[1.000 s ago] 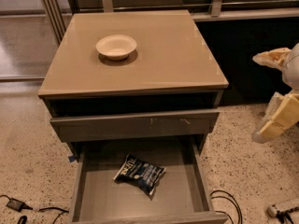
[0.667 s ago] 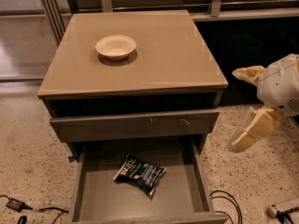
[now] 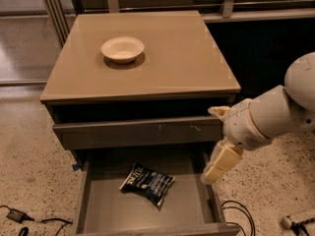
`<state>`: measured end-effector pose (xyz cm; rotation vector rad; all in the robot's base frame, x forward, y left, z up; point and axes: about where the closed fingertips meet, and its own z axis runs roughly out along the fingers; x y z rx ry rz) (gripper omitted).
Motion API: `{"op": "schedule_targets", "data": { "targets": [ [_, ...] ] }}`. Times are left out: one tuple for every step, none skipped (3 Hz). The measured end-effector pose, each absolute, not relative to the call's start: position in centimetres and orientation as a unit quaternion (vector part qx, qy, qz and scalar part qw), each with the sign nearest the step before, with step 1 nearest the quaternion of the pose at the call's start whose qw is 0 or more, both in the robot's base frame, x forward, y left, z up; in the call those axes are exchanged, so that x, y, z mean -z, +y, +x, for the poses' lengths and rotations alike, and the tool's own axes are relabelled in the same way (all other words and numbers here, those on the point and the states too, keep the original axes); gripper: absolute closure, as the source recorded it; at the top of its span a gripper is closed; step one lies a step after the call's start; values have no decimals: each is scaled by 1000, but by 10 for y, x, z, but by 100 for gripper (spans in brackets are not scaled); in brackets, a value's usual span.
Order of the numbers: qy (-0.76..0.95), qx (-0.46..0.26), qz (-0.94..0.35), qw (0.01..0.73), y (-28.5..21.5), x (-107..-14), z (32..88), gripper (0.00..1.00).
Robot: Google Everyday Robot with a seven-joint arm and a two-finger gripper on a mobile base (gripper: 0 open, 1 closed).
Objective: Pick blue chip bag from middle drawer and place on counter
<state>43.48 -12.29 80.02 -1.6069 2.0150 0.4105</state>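
Observation:
The blue chip bag (image 3: 147, 183) lies flat on the bottom of the open middle drawer (image 3: 103, 208), near its middle and slightly tilted. The counter (image 3: 172, 63) is the glossy tan top of the cabinet, above the drawer. My gripper (image 3: 216, 144) hangs at the right side of the cabinet, over the drawer's right edge, with its cream fingers (image 3: 222, 162) spread apart and empty. It is to the right of the bag and above it, not touching it.
A cream bowl (image 3: 122, 48) sits on the counter at the back left. The closed drawer front (image 3: 138, 132) with pale scratches is just above the open drawer. Black cables (image 3: 238, 215) lie on the speckled floor at the right and lower left.
My arm has swung in from the right edge of view toward the cabinet, bringing the gripper lower and over the drawer's right edge. The bag and bowl have not moved.

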Motion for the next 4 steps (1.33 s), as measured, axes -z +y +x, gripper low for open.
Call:
{"op": "schedule_targets", "data": {
  "targets": [
    [746, -153, -594, 262, -123, -799, 434, 0],
    [749, -163, -588, 260, -119, -792, 432, 0],
    [757, -179, -578, 247, -108, -758, 435, 0],
    [764, -187, -568, 241, -98, -726, 442, 0]
  ]
}}
